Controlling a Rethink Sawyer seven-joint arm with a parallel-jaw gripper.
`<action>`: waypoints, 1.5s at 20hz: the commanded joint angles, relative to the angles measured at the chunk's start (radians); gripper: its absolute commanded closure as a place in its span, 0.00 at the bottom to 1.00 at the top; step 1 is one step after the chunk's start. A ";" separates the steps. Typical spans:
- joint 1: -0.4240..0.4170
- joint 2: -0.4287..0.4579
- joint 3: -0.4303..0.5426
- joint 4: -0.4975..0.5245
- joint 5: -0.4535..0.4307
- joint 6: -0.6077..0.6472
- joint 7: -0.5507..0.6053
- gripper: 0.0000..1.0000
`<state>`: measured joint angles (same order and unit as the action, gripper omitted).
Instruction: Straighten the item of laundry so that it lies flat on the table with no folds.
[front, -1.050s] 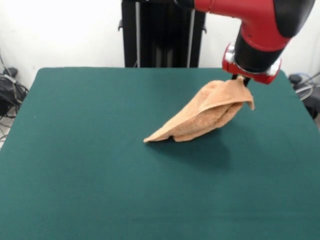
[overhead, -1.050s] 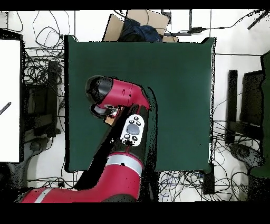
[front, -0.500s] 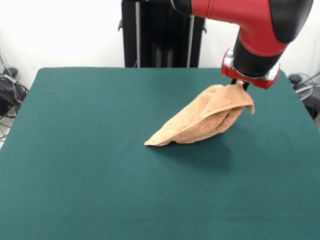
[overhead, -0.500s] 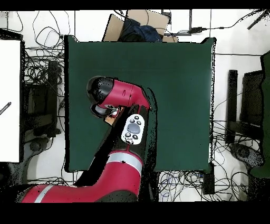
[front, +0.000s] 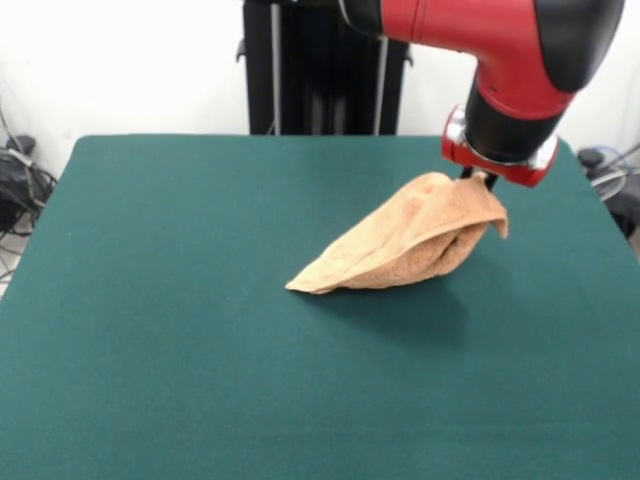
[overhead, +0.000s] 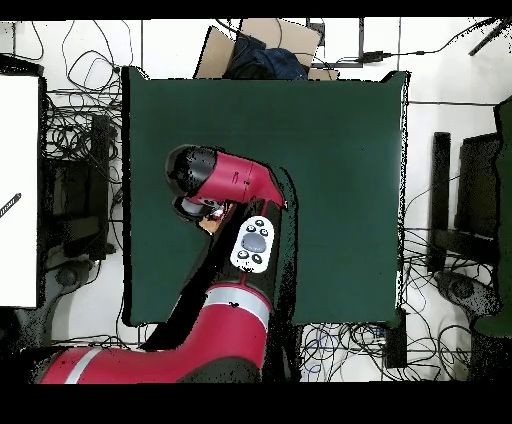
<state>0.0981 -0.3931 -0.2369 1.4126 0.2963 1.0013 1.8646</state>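
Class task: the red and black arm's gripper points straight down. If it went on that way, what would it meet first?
The gripper would press into the peach-orange terry towel it already pinches, then probably the dark green felt table beneath; depth here is unclear.

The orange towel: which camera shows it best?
The front view. There the peach-orange towel shows whole: one corner lifted at the robot's hand, the rest draped in folds down to the green table. In the overhead view the red arm covers it, leaving only a sliver.
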 joint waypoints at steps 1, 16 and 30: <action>-0.039 0.034 0.063 0.103 0.031 -0.141 0.196 1.00; -0.203 0.065 0.199 0.207 0.008 -0.373 0.040 1.00; -0.220 0.037 0.220 0.254 -0.023 -0.435 0.079 1.00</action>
<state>-0.1172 -0.3915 -0.1192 1.5726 0.3115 0.6761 1.8646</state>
